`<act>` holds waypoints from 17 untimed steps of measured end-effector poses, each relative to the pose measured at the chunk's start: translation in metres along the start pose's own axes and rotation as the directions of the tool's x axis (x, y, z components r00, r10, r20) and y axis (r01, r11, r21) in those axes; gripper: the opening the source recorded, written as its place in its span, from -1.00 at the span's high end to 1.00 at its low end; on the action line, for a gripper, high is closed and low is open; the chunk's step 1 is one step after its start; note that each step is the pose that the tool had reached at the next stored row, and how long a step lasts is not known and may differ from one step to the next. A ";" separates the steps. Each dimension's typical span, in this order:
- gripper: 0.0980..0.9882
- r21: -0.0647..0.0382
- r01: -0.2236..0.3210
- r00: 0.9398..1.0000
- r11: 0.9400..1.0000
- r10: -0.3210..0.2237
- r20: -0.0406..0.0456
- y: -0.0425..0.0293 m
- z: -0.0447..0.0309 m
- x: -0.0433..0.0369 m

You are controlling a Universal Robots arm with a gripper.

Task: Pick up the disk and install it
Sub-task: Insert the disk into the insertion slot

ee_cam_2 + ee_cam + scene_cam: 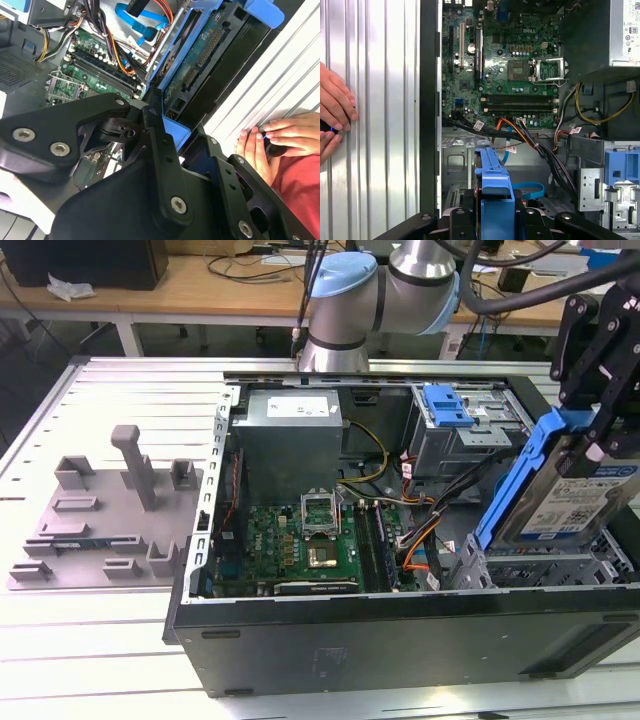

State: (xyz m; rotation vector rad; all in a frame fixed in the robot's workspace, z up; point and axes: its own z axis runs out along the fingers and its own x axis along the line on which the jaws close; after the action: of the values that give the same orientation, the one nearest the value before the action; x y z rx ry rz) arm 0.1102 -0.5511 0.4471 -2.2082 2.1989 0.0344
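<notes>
- Gripper (592,435) clamped narrow on disk (575,502), fingers (465,220) squeezing its blue carrier frame (520,475) from both sides.
- Disk held tilted, 1 end raised, lower end at drive cage (540,565), in computer case (400,640) corner at the exterior view's right.
- 2 hands (295,131) rest on slatted worktop (380,100) just beside case's outer wall.
</notes>
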 end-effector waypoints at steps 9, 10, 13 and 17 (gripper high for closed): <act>0.39 0.000 0.000 1.000 1.000 0.000 0.000 -0.0002 0.0080 0.0008; 0.39 0.000 0.000 1.000 1.000 0.000 0.000 -0.0002 0.0084 0.0009; 0.39 0.000 0.000 1.000 1.000 0.000 0.000 -0.0002 0.0103 0.0014; 0.39 0.000 0.000 1.000 1.000 0.000 0.000 -0.0002 0.0123 0.0021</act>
State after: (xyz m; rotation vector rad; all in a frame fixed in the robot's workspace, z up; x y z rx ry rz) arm 0.1104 -0.5528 0.4347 -2.2081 2.1989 0.0344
